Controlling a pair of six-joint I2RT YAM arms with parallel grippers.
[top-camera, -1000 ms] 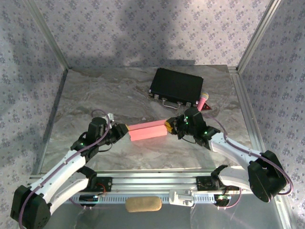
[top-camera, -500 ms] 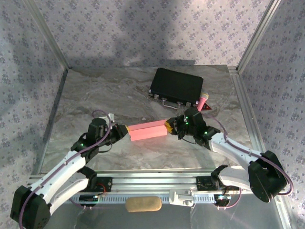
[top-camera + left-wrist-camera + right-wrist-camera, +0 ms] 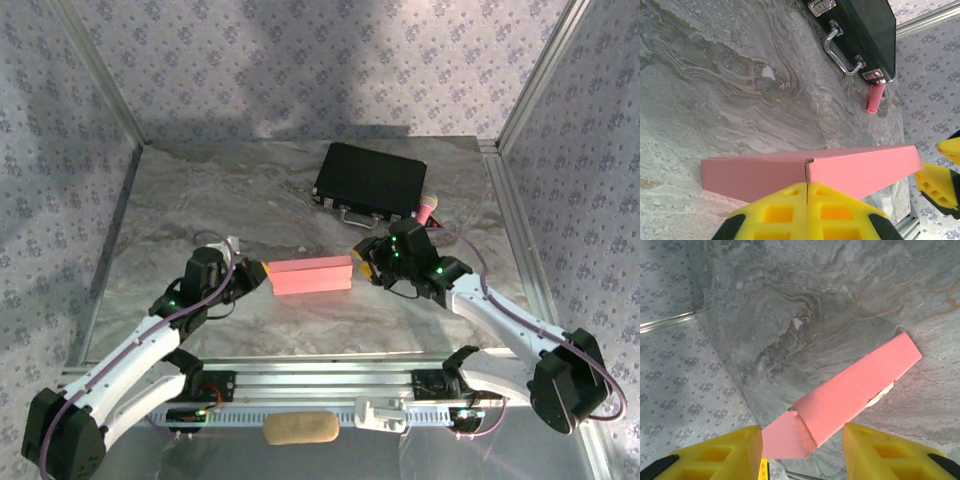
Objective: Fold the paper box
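The paper box (image 3: 311,277) is a salmon-pink flat rectangular box at the table's middle front, between my two grippers. My left gripper (image 3: 259,275) is at its left end. In the left wrist view the yellow fingers (image 3: 775,210) are pressed together with a thin edge of the paper box (image 3: 760,172) pinched between them. My right gripper (image 3: 366,262) stands just off the box's right end. In the right wrist view its jaws (image 3: 802,450) are open, the box's end flap (image 3: 790,435) lies between the fingers, and both fingers are clear of it.
A black hard case (image 3: 372,180) with metal latches lies at the back right, and a small pink microphone (image 3: 427,208) rests against its right end. A tan pad (image 3: 300,430) sits on the front rail. Patterned walls close in both sides.
My right gripper has opened, let go of the box's right end and drawn back slightly to the right. The left gripper has closed tighter on the left end. The box now lies more level.
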